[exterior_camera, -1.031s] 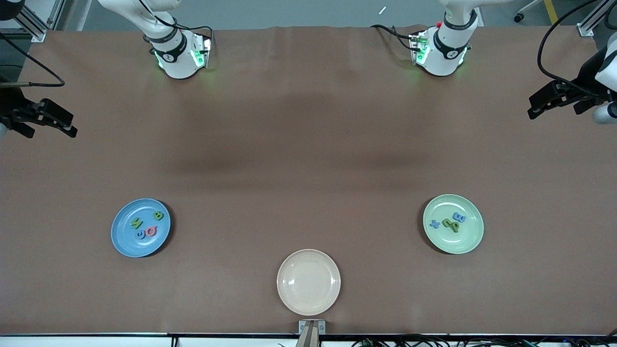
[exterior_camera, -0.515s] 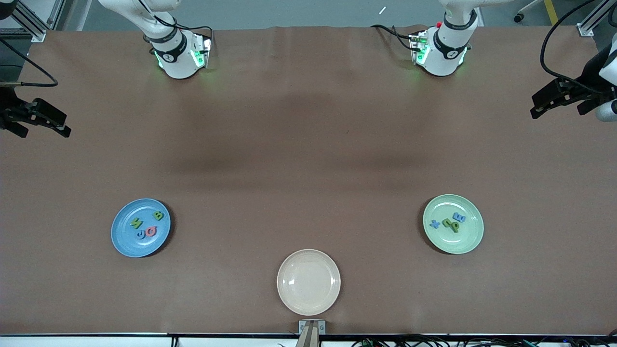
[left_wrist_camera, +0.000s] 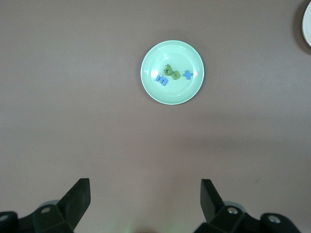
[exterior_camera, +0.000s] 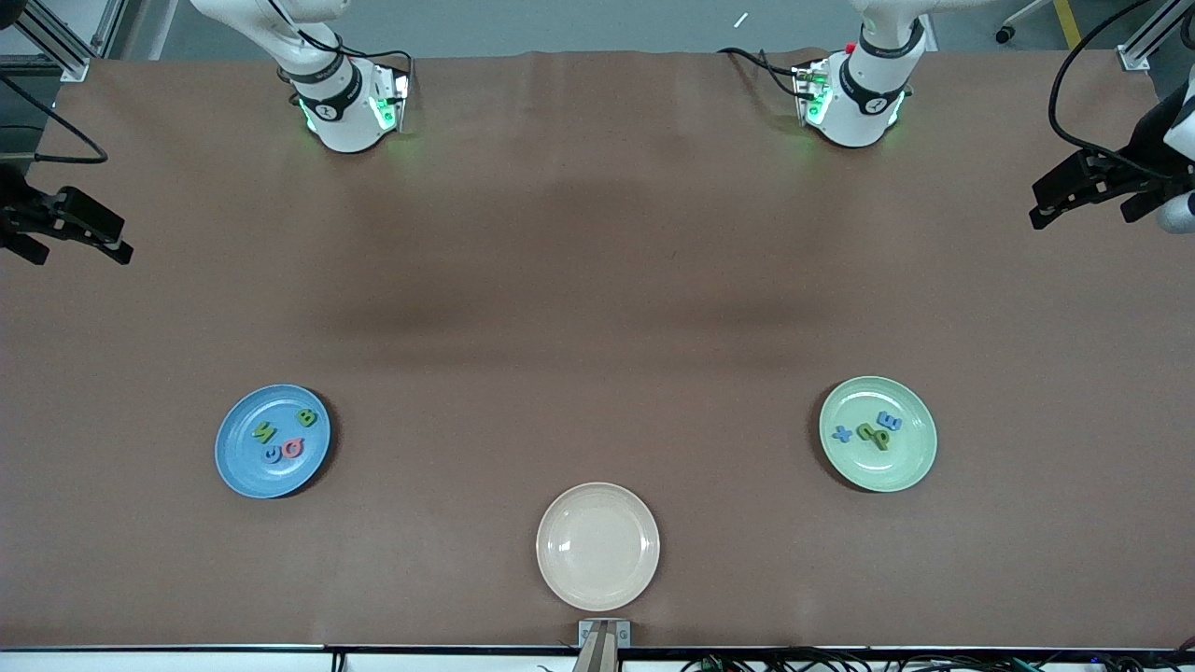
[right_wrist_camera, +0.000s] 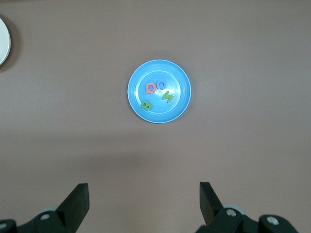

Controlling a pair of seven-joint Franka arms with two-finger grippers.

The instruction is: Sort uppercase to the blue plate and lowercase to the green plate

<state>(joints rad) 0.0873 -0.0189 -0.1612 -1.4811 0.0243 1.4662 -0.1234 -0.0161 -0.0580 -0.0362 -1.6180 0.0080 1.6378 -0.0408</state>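
Observation:
The blue plate [exterior_camera: 241,467] holds the uppercase: green N [exterior_camera: 264,431], green B [exterior_camera: 306,418], blue G [exterior_camera: 273,455] and pink-red Q [exterior_camera: 293,448]. The green plate [exterior_camera: 898,472] holds the lowercase: blue x [exterior_camera: 842,433], green n [exterior_camera: 865,431], green p [exterior_camera: 881,440] and the blue E-shaped piece [exterior_camera: 891,422]. My right gripper [exterior_camera: 119,250] is open and empty, high over the table's edge at the right arm's end. In the right wrist view, the blue plate [right_wrist_camera: 171,110] lies well beyond it [right_wrist_camera: 144,196]. My left gripper [exterior_camera: 1038,217] is open and empty, high over the left arm's end, and the green plate [left_wrist_camera: 173,98] lies well beyond it [left_wrist_camera: 146,194].
An empty beige plate [exterior_camera: 597,546] sits nearest the front camera, midway between the two plates. Its edge shows in the left wrist view [left_wrist_camera: 307,24] and in the right wrist view [right_wrist_camera: 3,41]. The two arm bases [exterior_camera: 345,103] [exterior_camera: 854,98] stand at the table's back edge.
The right gripper has drifted slightly outward toward its own end of the table. The plates and letters have not moved.

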